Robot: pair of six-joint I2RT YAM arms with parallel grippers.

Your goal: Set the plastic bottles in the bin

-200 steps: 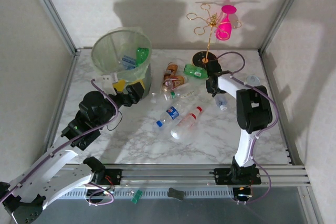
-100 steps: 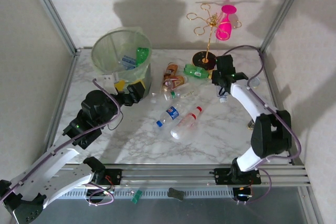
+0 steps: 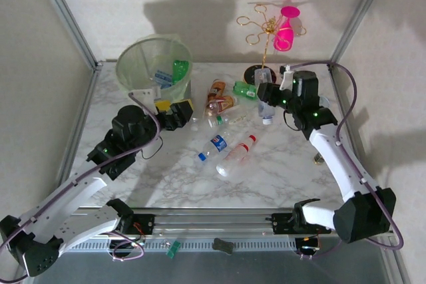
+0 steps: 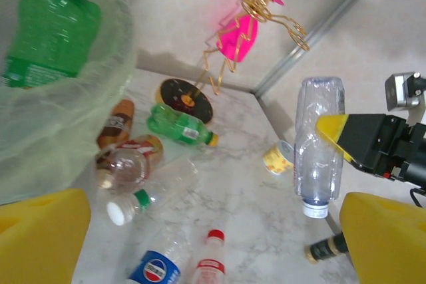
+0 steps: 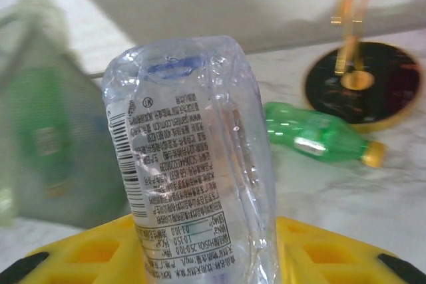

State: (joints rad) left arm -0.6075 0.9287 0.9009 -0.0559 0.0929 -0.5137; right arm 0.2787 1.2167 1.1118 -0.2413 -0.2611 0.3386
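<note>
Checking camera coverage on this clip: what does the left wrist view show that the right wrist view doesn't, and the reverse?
Left wrist adds the clear bottle seen whole, its white cap pointing down, plus a Pepsi bottle, a red-capped bottle, a yellow cup and the pink glass. Right wrist adds the barcode print on that bottle, close up in the right pincer. Both share the clear bottle, the green bottle lying flat, the rack base and the bin.
</note>
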